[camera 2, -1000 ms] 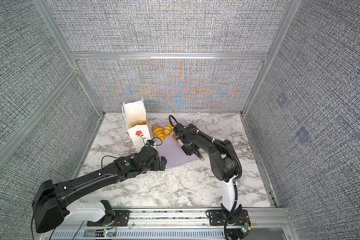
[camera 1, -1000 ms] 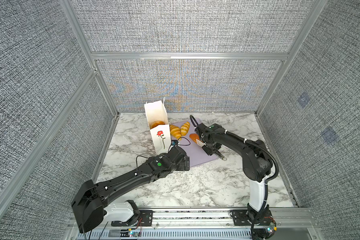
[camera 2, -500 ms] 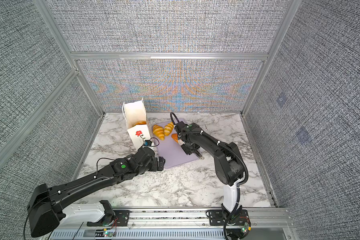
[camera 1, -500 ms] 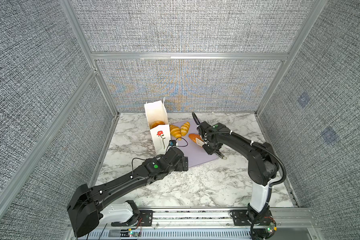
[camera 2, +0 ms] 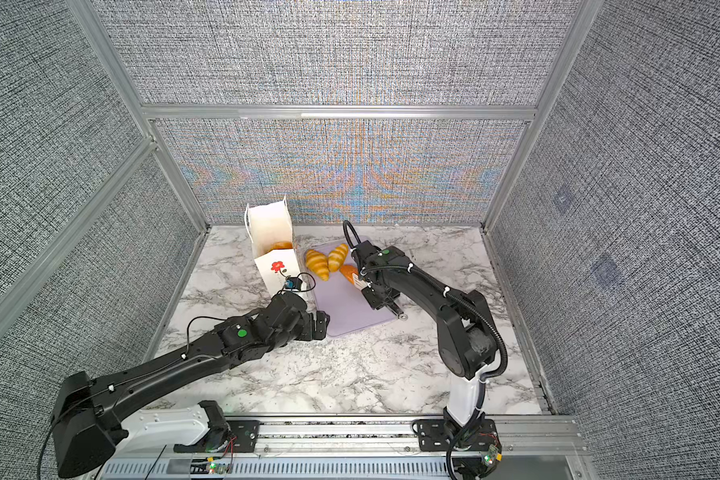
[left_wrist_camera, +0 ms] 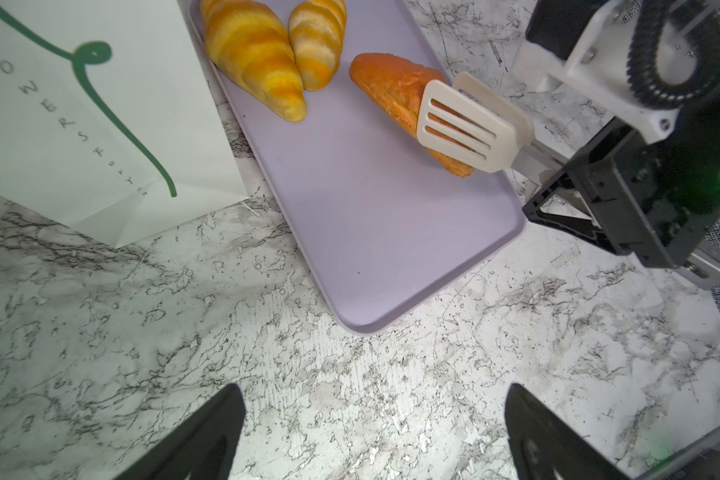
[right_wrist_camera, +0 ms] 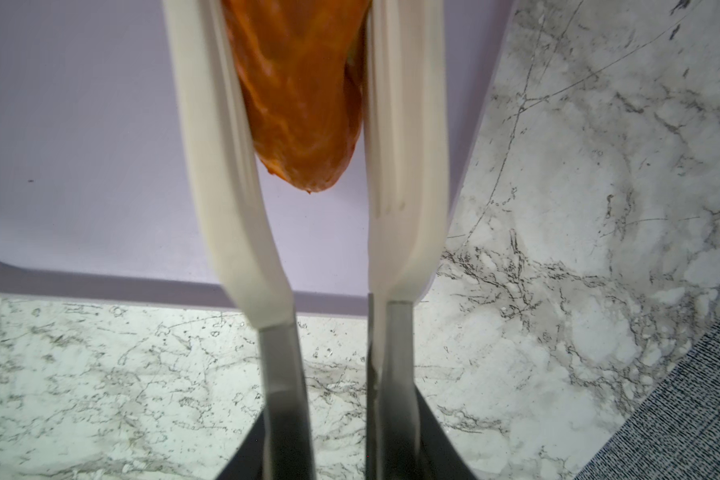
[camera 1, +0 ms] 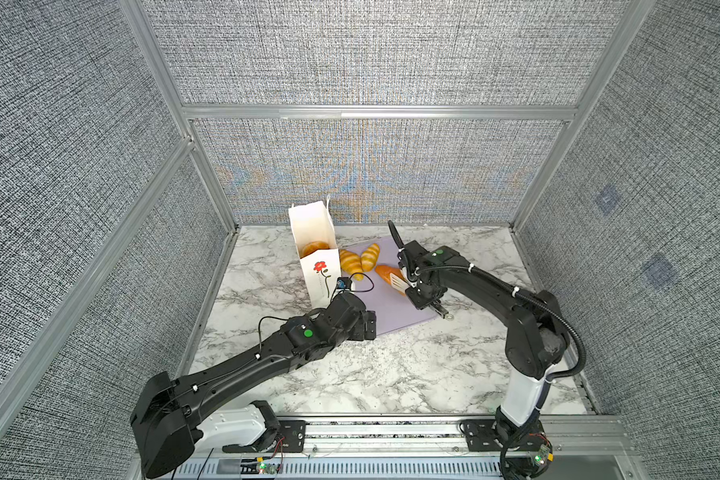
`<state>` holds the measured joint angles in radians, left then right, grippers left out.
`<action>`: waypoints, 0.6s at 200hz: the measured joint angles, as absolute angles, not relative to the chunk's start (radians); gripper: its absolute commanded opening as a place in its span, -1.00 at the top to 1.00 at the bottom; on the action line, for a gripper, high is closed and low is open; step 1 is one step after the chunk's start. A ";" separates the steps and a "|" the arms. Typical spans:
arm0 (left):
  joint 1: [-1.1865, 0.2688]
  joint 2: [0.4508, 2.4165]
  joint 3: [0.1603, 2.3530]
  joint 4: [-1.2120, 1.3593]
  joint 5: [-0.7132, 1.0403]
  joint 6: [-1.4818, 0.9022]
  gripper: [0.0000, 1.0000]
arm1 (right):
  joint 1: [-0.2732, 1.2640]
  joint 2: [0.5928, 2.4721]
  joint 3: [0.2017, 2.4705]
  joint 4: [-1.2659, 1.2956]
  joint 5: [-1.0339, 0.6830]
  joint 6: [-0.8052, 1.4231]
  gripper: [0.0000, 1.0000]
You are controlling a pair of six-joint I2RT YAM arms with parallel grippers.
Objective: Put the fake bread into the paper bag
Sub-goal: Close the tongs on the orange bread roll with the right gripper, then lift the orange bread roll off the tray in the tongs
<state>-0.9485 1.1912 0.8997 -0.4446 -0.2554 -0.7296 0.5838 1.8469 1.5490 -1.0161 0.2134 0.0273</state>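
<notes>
1. The right end effector (camera 1: 420, 291) is pinching the metal handles of a pair of white slotted tongs (left_wrist_camera: 458, 124). That pinch has tightened a shade over the last second.
2. The result shows in the right wrist view: both blades now hug the flanks of the orange-brown piece (right_wrist_camera: 300, 104), with its tapered end poking out toward the handles.
3. The piece has barely budged. It sits where it did a second ago, over the right side of the lilac tray (left_wrist_camera: 371, 232). I cannot tell whether it has cleared the tray surface yet.
4. The right arm's elbow has swung outward a little while the tongs stayed on target, so it looks like a settling-in rather than a lift.
5. The left end effector (camera 1: 366, 326) is spread wide and holds nothing. It hovers low over the tabletop (camera 1: 350, 374) by the tray's near corner, close to the foot of the paper bag (camera 1: 316, 286), and has hardly shifted.
6. The bag stands upright with its mouth open, and one golden piece (camera 1: 313, 248) is already visible inside. Two striped croissants (left_wrist_camera: 250, 54) still lie on the tray, right beside the bag.
7. My read is that the squeeze is done and the lift comes next, then a carry over the croissants to the bag's mouth.
8. One thing to watch: the piece is glossy and tapered, so it could slide out of the blades. Nothing is steadying the bag either.
</notes>
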 measured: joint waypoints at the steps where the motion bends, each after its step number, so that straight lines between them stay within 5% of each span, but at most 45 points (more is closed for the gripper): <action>1: -0.949 1.191 0.900 -0.445 -0.256 -0.730 -0.99 | 0.584 1.846 1.549 -1.016 0.212 0.028 0.28; 120: -0.949 1.112 0.923 -0.448 -0.318 -0.684 -0.99 | 0.599 1.756 1.594 -1.010 0.088 0.075 0.27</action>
<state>-0.9485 1.1122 0.9234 -0.4477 -0.3176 -0.6838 0.5991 1.7557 1.5936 -1.0100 0.0875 0.0753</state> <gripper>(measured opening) 0.993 0.364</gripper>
